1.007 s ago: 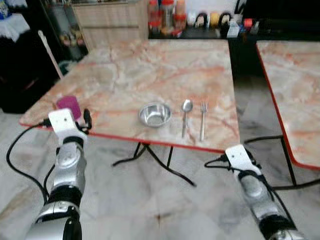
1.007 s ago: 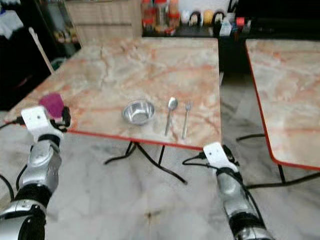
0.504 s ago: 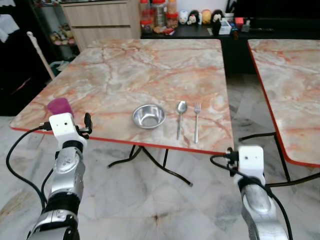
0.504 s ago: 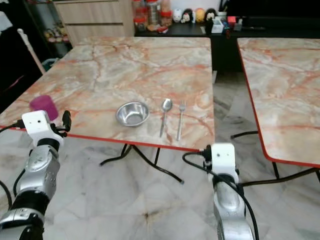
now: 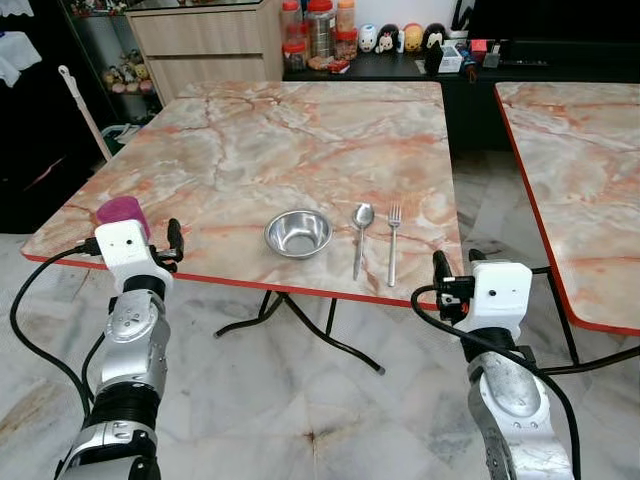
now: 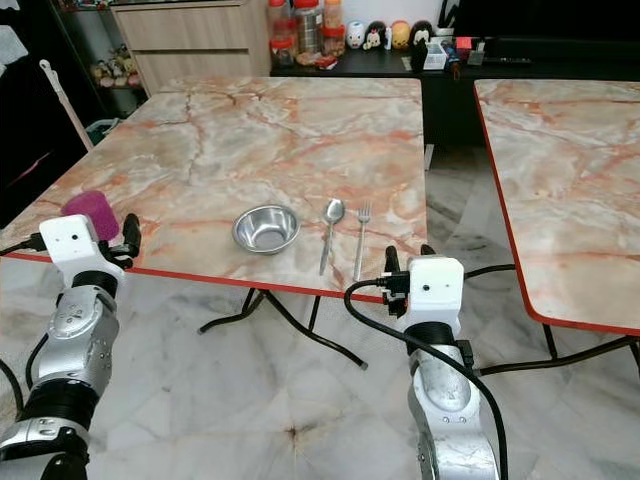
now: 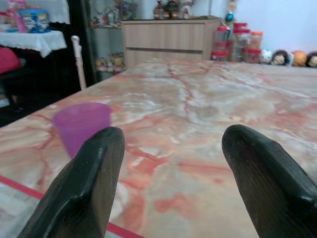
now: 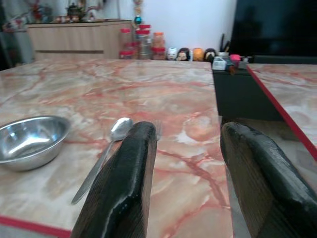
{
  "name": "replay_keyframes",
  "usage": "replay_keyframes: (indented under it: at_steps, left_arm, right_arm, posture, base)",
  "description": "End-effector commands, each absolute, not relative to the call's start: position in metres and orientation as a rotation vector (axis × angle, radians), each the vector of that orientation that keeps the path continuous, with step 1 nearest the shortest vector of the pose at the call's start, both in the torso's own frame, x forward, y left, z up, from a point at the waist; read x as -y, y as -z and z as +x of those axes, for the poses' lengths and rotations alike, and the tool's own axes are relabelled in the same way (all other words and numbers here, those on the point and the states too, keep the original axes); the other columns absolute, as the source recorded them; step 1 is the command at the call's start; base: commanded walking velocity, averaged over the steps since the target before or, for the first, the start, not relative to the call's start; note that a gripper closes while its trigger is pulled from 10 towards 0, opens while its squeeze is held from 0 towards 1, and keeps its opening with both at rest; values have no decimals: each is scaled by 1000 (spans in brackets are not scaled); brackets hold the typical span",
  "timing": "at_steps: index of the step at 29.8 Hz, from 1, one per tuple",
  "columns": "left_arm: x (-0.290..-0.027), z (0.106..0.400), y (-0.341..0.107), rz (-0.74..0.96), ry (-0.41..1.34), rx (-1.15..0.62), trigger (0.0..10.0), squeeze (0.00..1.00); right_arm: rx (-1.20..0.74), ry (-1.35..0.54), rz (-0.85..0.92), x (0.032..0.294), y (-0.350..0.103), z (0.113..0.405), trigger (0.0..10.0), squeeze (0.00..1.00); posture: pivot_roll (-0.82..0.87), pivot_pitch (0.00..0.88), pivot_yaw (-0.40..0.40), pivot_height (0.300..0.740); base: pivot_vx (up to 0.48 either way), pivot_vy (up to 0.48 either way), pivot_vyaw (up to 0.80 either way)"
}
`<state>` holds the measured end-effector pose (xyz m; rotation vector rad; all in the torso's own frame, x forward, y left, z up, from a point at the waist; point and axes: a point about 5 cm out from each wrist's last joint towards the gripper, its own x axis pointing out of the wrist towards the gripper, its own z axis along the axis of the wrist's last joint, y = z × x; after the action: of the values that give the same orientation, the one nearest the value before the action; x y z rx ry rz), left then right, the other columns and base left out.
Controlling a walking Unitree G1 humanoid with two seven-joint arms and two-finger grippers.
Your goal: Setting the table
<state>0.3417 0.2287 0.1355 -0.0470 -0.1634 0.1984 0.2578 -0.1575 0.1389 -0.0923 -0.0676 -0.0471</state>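
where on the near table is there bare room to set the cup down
Bare marble lies between the purple cup and the steel bowl, and across the whole far half of the table. It is crowded only near the front edge, where bowl, spoon and fork sit side by side.

You see 2 marble-topped tables: one (image 5: 300,150) at frame centre, second (image 5: 580,150) at right edge. Grey marble floor (image 5: 300,400) below. Wooden cabinet (image 5: 205,45) upper left; dark counter (image 5: 400,65) with jars (image 5: 320,25) at top centre.
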Motion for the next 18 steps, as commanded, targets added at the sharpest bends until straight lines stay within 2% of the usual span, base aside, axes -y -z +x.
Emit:
replay_keyframes:
  at_steps: [1, 7, 18]
  left_arm:
    - [-227, 342, -142, -36, -191, 197, 10000, 0]
    - [-226, 340, -148, -48, -167, 244, 10000, 0]
    - [-227, 341, -149, -30, -164, 245, 10000, 0]
  right_arm:
    - [84, 37, -107, 156, -139, 252, 10000, 0]
    - [130, -110, -210, 154, -131, 221, 10000, 0]
    - [212, -64, -234, 163, -137, 233, 10000, 0]
  posture:
    - [-88, 32, 80, 740]
    - [-99, 18, 95, 740]
    - [-91, 19, 96, 740]
  base:
    - [0, 0, 0]
    - [0, 0, 0]
    - [0, 0, 0]
